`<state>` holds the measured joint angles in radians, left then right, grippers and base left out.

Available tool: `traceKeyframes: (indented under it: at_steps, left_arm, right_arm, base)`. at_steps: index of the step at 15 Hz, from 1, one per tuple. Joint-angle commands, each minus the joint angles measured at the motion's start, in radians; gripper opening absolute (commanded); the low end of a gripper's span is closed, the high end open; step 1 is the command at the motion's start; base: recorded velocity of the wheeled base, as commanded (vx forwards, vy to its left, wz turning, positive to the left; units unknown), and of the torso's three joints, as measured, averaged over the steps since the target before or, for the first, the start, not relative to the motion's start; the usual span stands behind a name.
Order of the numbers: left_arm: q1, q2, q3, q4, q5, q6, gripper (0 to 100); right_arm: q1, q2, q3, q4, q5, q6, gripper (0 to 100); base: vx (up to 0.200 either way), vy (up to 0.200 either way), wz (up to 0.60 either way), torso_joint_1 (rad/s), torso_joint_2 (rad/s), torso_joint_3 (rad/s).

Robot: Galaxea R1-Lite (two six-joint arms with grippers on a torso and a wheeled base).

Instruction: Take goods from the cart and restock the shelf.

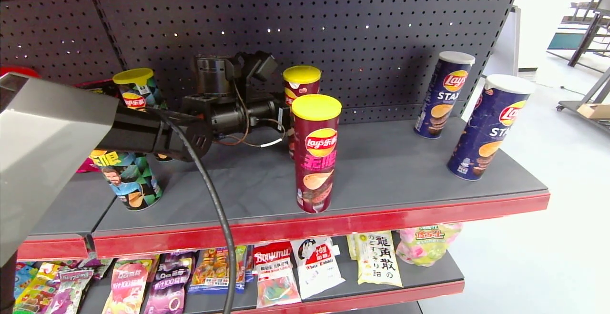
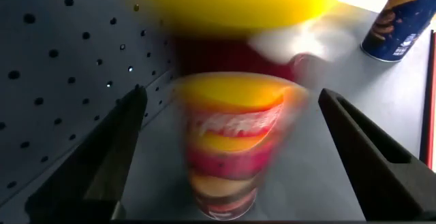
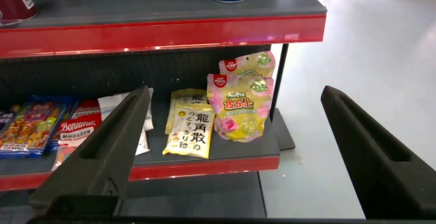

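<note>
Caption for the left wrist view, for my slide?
Left gripper open, facing a yellow-lidded maroon chip can standing on the grey shelf by the pegboard.

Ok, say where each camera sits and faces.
Head view: on the head, down at the upper shelf; left arm shows.
Left wrist view: on that wrist, at a maroon can framed by the open left gripper.
Right wrist view: on that wrist, at the lower shelf; open right gripper shows.
Head and right wrist views share the yellow bag.
</note>
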<state>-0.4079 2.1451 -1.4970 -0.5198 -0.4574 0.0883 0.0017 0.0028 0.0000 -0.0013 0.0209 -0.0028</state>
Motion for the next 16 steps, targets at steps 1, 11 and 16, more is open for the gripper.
traceKeyframes:
  at_steps: [1,11,16]
  left_arm:
    - [0.004,-0.01,0.011,-0.002,0.003,-0.001,100]
    - [0.026,-0.298,0.432,0.0,0.042,0.004,100]
    - [0.078,-0.613,0.776,0.057,0.059,0.008,100]
  right_arm:
    - [0.0,0.0,0.0,0.0,0.001,0.0,100]
    - [0.0,0.0,0.0,0.0,0.001,0.0,100]
    - [0.0,0.0,0.0,0.0,0.001,0.0,100]
  base:
    - [0.0,0.0,0.0,0.0,0.0,0.0]
    - [0.0,0.0,0.0,0.0,0.0,0.0]
    - [0.0,0.0,0.0,0.0,0.0,0.0]
